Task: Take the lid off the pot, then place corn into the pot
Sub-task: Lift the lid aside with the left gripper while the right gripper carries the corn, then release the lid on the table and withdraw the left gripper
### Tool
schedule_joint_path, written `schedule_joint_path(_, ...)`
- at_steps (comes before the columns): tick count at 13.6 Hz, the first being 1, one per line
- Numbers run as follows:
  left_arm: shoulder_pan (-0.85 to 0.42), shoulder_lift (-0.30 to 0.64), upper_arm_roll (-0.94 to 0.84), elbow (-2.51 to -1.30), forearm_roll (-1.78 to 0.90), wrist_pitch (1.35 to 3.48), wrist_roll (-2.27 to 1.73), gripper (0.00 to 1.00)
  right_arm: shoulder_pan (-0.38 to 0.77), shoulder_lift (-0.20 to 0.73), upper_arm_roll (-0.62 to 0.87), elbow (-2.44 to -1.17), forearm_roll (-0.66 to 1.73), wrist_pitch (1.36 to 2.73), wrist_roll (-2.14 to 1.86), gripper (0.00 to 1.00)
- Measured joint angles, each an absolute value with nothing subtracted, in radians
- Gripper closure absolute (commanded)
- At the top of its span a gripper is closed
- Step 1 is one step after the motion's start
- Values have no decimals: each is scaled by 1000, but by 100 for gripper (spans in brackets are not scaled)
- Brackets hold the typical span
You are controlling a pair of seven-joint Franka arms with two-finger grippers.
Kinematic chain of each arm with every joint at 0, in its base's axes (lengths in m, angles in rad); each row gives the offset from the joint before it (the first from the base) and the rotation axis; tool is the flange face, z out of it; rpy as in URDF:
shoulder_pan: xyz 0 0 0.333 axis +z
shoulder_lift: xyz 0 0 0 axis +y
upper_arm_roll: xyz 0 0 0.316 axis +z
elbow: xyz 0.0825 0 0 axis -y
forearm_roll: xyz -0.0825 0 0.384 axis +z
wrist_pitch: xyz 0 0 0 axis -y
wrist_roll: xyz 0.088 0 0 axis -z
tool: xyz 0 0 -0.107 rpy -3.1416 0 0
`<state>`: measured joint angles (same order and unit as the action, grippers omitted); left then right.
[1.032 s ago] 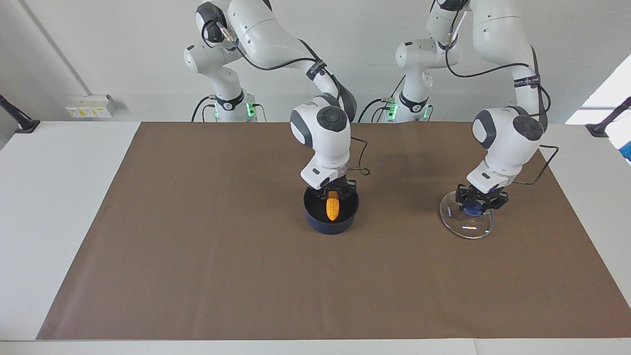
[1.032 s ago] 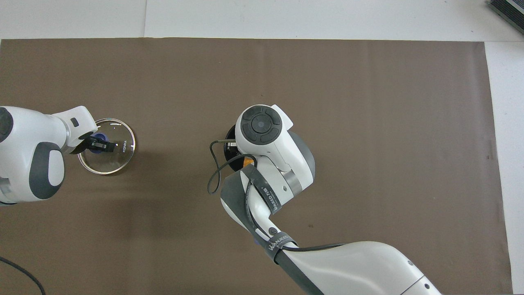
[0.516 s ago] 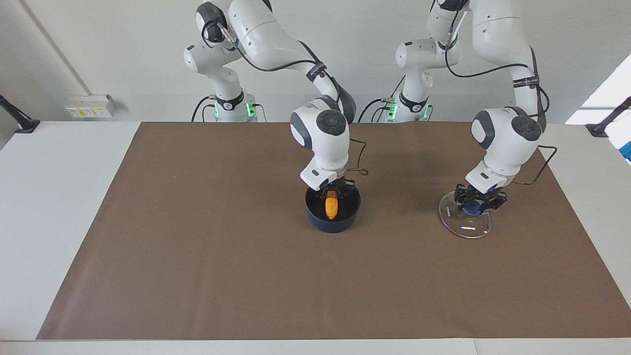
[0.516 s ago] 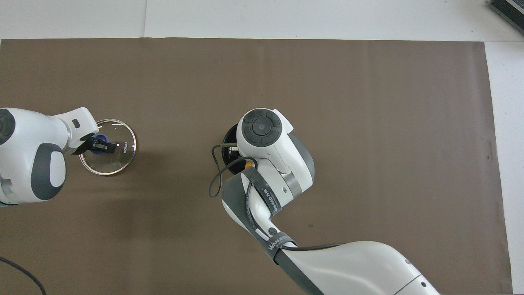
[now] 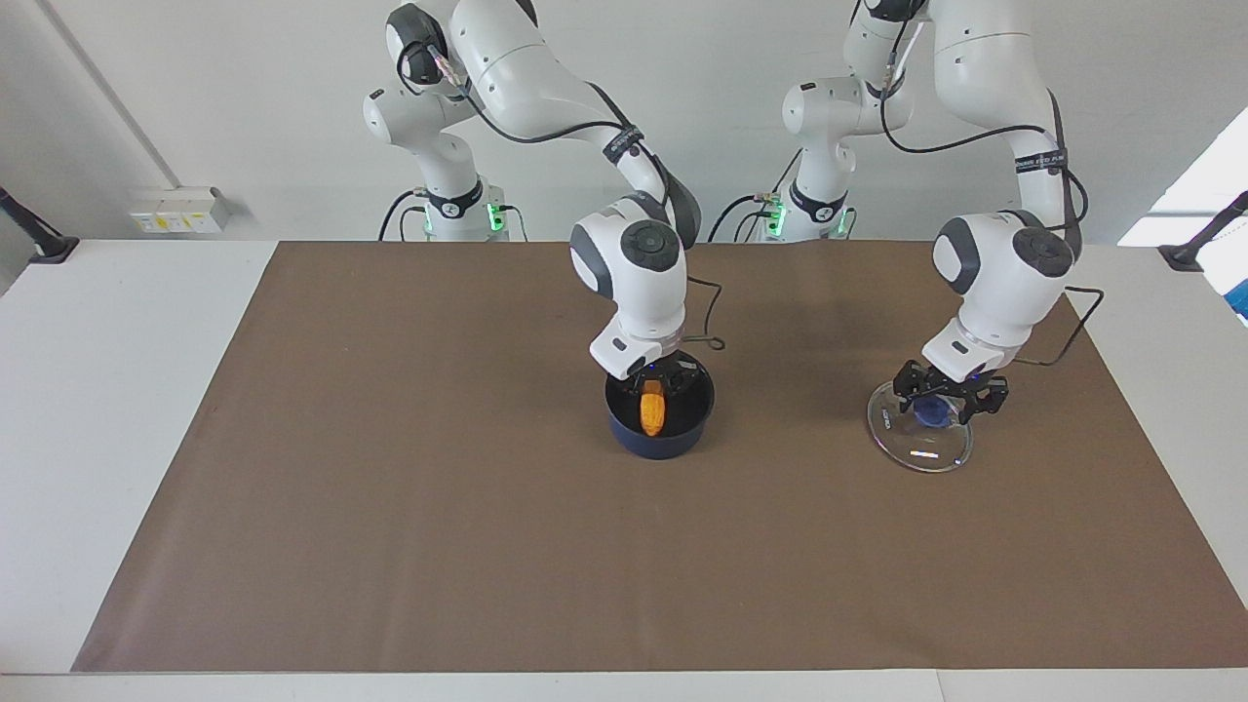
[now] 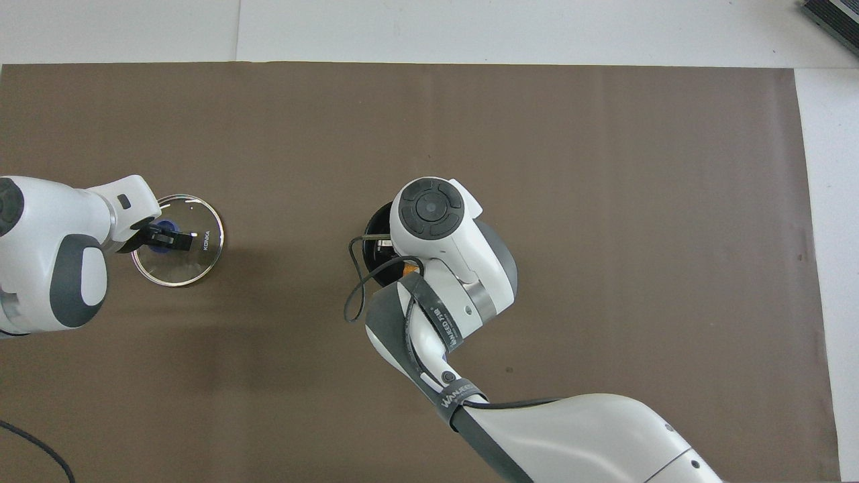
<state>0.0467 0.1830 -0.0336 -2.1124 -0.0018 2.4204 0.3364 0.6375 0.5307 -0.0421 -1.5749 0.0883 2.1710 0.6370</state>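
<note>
The dark blue pot (image 5: 624, 439) stands at the middle of the brown mat, and its handle is hidden by the arm. My right gripper (image 5: 657, 378) hangs over the pot, shut on the upper end of the orange corn (image 5: 651, 413), which reaches down inside the pot. In the overhead view the right arm covers most of the pot (image 6: 371, 231). The glass lid (image 5: 916, 450) lies flat on the mat toward the left arm's end. My left gripper (image 5: 951, 392) is open just above its blue knob (image 5: 934, 413). The lid also shows in the overhead view (image 6: 191, 265).
The brown mat (image 5: 390, 487) covers most of the white table. A loose black cable (image 5: 717, 336) hangs from the right wrist beside the pot. A dark object (image 6: 832, 17) lies at the table's corner farthest from the robots, at the right arm's end.
My left gripper has let go of the lid's knob and risen slightly. My right gripper has shifted a little with the corn over the pot.
</note>
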Motion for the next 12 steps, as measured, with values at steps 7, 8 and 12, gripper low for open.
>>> schedule_joint_path(7, 47, 37, -31, -1891, -2, 2074, 334, 0, 639, 531, -41, -1587, 133, 2215, 593, 80)
schedule_joint_path(8, 47, 20, -32, -1818, 1, 1975, 334, 0, 639, 531, -41, -1594, 133, 2215, 591, 64)
schedule_joint_path(12, 47, 6, -37, -1613, 18, 1756, 334, 0, 639, 531, -41, -1599, 134, 2215, 589, 12)
